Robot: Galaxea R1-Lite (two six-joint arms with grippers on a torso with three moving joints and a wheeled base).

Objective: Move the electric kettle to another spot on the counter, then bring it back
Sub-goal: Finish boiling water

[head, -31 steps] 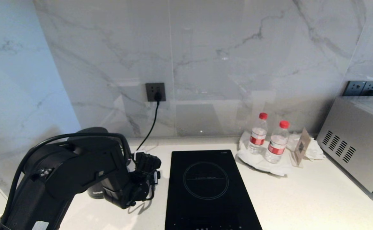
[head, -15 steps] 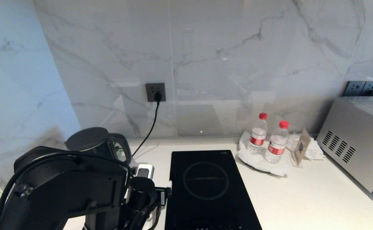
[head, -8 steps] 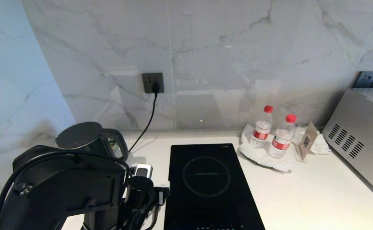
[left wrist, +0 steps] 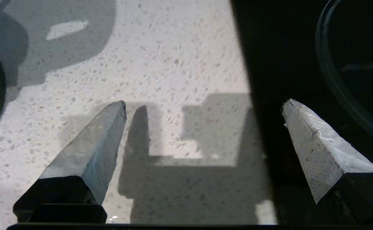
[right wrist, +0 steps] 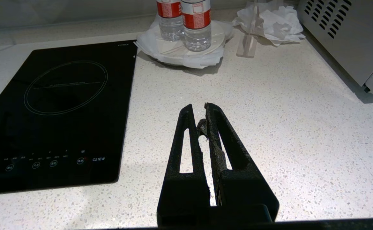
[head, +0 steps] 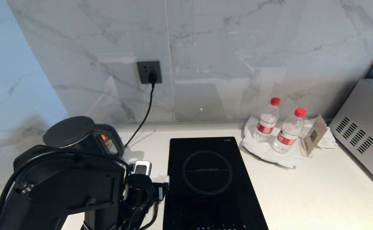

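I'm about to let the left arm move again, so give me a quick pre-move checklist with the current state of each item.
1. Left gripper open and empty: ok.
2. Electric kettle upright on the counter, released: ok.
3. Kettle seated on its base: cannot tell, arm hides it.
4. Left gripper clear of the kettle, over the counter at the hob edge: ok.
5. Right gripper shut, empty, away from the bottles: ok.

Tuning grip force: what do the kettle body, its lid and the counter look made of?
Electric kettle: body looks like shiny metal, since it shows reflections through the handle's loop. Its lid: matte dark grey, no glare; plastic or coated metal, can't tell. Counter: white, finely speckled, stone-like, probably quartz or terrazzo composite.
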